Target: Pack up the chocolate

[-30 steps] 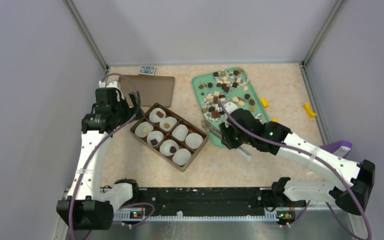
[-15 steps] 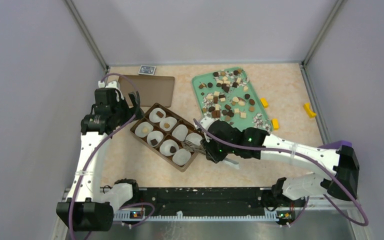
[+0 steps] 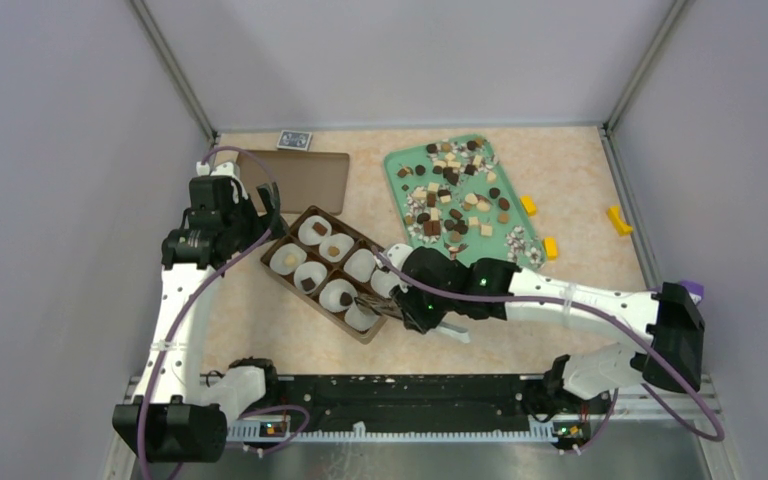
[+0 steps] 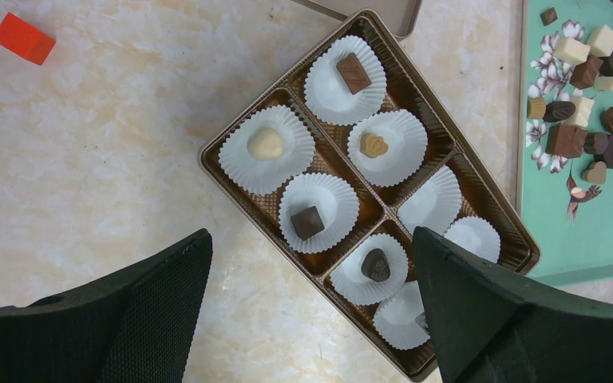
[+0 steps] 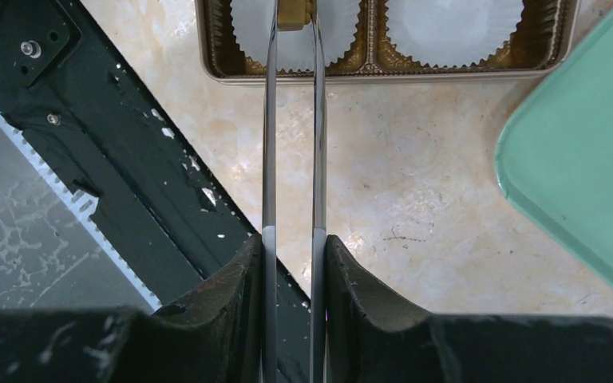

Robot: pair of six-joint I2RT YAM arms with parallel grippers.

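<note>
The chocolate (image 3: 452,190) lies scattered on a green tray (image 3: 396,162) at the back right. A brown box (image 4: 215,163) of white paper cups (image 4: 435,202) sits left of centre, and several cups hold one piece (image 4: 308,222) each. My right gripper (image 5: 294,247) is shut on metal tongs (image 5: 316,120). The tongs' tips pinch a tan piece (image 5: 294,12) over a cup at the box's near end (image 3: 363,316). My left gripper (image 4: 310,238) hangs open above the box's left side with nothing between its fingers.
A flat brown lid (image 3: 300,180) lies behind the box, with a small blue card pack (image 3: 295,140) beyond it. Yellow blocks (image 3: 528,205) (image 3: 617,218) lie right of the tray, a red block (image 4: 22,37) left of the box. The black base rail (image 3: 390,395) runs along the near edge.
My right arm has swung left from the tray's near edge to the box's near end, carrying the tongs. The left arm has not moved.
</note>
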